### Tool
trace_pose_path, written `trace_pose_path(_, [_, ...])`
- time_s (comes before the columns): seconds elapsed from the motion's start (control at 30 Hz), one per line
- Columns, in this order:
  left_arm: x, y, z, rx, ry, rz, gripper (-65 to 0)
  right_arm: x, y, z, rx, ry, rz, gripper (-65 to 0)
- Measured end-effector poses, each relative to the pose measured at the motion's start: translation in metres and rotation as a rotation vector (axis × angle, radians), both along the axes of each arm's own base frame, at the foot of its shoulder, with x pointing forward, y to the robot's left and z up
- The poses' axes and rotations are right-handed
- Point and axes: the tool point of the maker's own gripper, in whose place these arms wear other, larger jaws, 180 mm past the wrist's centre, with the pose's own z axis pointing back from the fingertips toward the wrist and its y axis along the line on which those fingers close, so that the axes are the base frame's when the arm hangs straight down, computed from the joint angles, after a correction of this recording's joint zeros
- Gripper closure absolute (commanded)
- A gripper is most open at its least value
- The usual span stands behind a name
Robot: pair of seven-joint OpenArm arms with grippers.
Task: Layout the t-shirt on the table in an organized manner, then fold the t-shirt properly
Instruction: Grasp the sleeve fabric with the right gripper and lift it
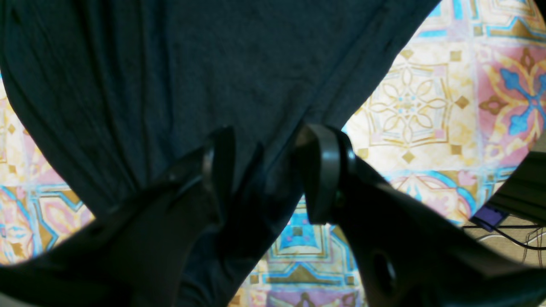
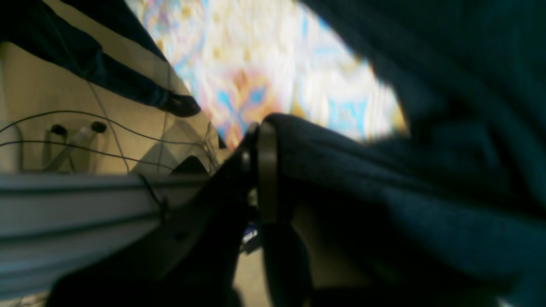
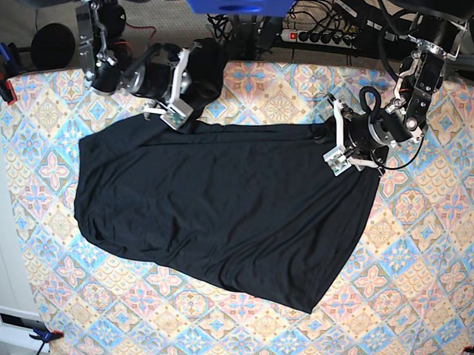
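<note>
Overhead, the black t-shirt point(image 3: 220, 208) lies spread across the patterned table point(image 3: 421, 262), its far edge running between both arms. The right gripper point(image 3: 173, 113) is clamped tight on one corner, while the left gripper point(image 1: 264, 170) hovers above the fabric with half-parted fingers.

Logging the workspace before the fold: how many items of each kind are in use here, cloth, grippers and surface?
T-shirt: 1, black
Grippers: 2, the left gripper and the right gripper
Table: 1, pastel tiled
Total: 4
</note>
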Motion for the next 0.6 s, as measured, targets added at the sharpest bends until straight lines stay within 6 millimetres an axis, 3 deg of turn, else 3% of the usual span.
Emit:
trace_pose_path(0.1, [0.000,-0.001,0.000,-0.005,0.001,-0.001,-26.3,0.014,0.014,0.011,0.022,-0.053,0.051,0.0])
trace_pose_path(0.2, [0.000,0.000,0.000,-0.001,0.000,0.000,-26.3,0.032,0.016,0.020,0.024,-0.100,0.056,0.0])
trace_pose_path(0.43, [-0.001,0.000,-0.001,0.000,0.004,0.000,-26.3,0.061,0.022,0.015,0.044,-0.097,0.027,0.0])
trace_pose_path(0.53, [-0.001,0.000,-0.001,0.000,0.003,0.000,-26.3,0.065,0.018,-0.003,0.041,-0.035,-0.010,0.0])
trace_pose_path(0.6, [-0.001,0.000,-0.001,-0.001,0.004,0.000,-26.3,0.056,0.018,-0.021,0.029,0.034,-0.021,0.0])
